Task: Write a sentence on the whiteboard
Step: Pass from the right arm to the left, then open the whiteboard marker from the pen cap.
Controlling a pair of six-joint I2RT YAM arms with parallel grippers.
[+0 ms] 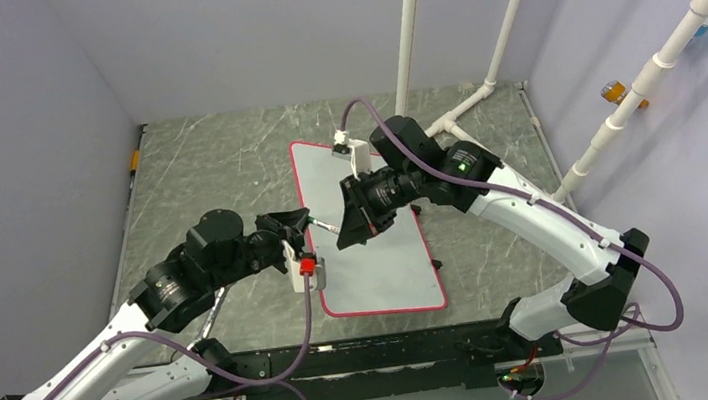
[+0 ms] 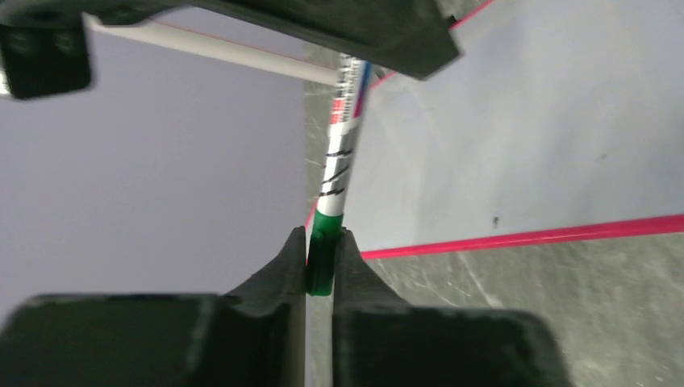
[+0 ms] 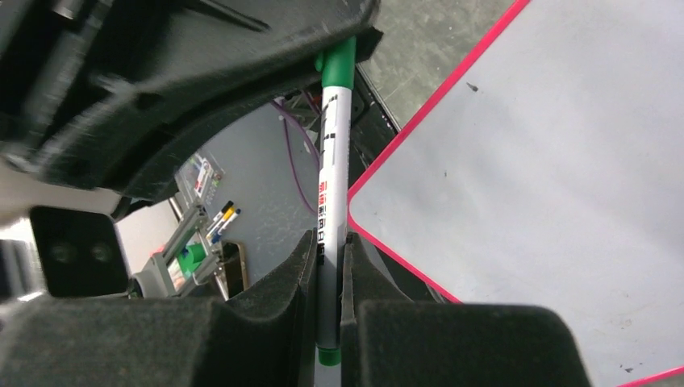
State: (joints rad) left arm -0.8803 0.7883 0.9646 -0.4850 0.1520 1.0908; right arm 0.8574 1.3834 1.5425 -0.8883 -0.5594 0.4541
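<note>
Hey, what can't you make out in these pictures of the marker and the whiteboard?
Tip of the marker: left wrist view, under the green cap in the left pincer.
Marker label: left wrist view, blurred.
Middle of the whiteboard: top view, behind the right arm, so writing there is unknown.

Red-rimmed white whiteboard (image 1: 388,272) lies flat on table (image 1: 205,167)

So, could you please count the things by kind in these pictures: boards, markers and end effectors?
whiteboard: 1
marker, green cap: 1
end effectors: 2, the left end effector on the cap and the right end effector on the barrel
Total: 4
</note>
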